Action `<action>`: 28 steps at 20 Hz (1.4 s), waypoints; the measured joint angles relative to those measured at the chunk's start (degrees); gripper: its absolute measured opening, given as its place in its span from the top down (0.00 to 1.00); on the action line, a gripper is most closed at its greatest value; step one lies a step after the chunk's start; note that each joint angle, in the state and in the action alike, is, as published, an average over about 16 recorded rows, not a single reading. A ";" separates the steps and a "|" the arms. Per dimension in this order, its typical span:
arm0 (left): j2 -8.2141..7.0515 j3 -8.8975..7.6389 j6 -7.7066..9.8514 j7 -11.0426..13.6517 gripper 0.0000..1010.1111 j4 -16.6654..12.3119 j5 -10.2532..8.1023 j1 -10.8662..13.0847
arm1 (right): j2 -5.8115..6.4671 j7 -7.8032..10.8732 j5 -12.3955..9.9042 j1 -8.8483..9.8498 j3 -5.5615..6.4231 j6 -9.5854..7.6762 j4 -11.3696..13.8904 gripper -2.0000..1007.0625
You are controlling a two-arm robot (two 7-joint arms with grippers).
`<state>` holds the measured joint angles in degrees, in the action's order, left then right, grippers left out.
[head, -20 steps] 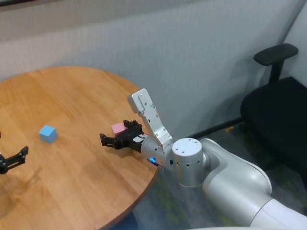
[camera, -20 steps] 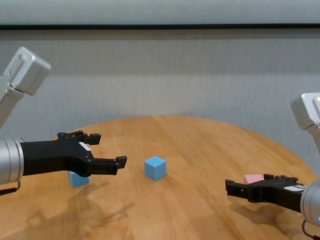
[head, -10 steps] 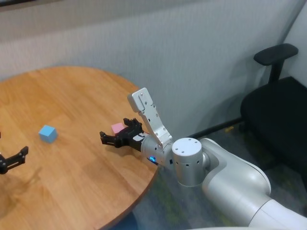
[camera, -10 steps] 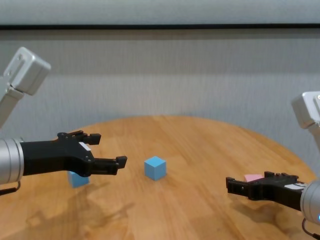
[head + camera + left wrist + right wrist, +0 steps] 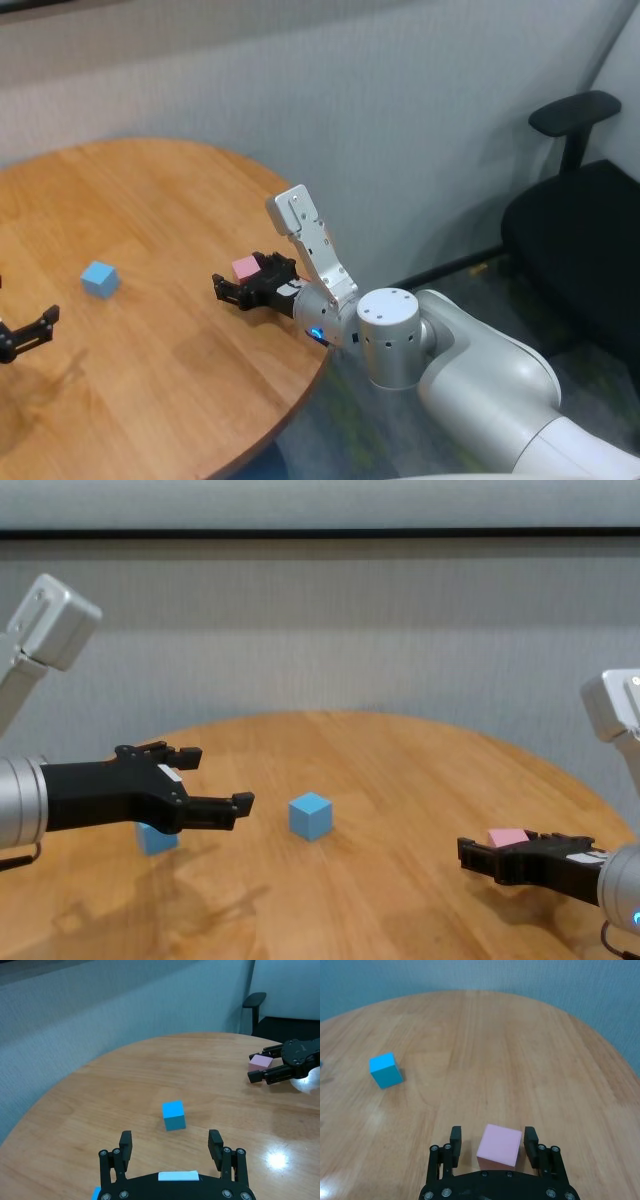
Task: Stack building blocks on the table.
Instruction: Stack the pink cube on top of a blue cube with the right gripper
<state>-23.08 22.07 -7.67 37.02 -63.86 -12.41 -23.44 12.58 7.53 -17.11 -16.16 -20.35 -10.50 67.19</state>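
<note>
On the round wooden table [image 5: 150,200], the right gripper [image 5: 492,1146] sits low at the tabletop's three o'clock edge, its jaws apart around the pink block [image 5: 499,1145]; one finger [image 5: 530,1140] stands just beside the cube's side, a gap shows on the other, and whether they pinch it I cannot tell; a light blue block [image 5: 99,279] rests near the middle, toward nine o'clock of the pink one; the left gripper [image 5: 205,777] hovers with jaws wide apart, holding nothing, above a second blue block [image 5: 156,839] at the tabletop's nine o'clock side.
</note>
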 joint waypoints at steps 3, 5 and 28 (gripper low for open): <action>0.00 0.00 0.00 0.00 0.01 0.00 0.00 0.00 | -0.26 0.14 0.12 0.09 0.41 -0.14 -0.05 0.30; 0.00 0.00 0.00 0.00 0.01 0.00 0.00 0.00 | -0.41 0.26 0.21 0.17 0.67 -0.24 -0.02 0.37; 0.00 0.00 0.00 0.00 0.01 0.00 0.00 0.00 | 2.62 13.86 4.10 -5.18 -0.62 7.69 -0.15 0.63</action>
<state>-23.08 22.07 -7.67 37.02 -63.86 -12.41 -23.44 15.20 21.39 -13.01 -21.34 -20.97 -2.81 67.03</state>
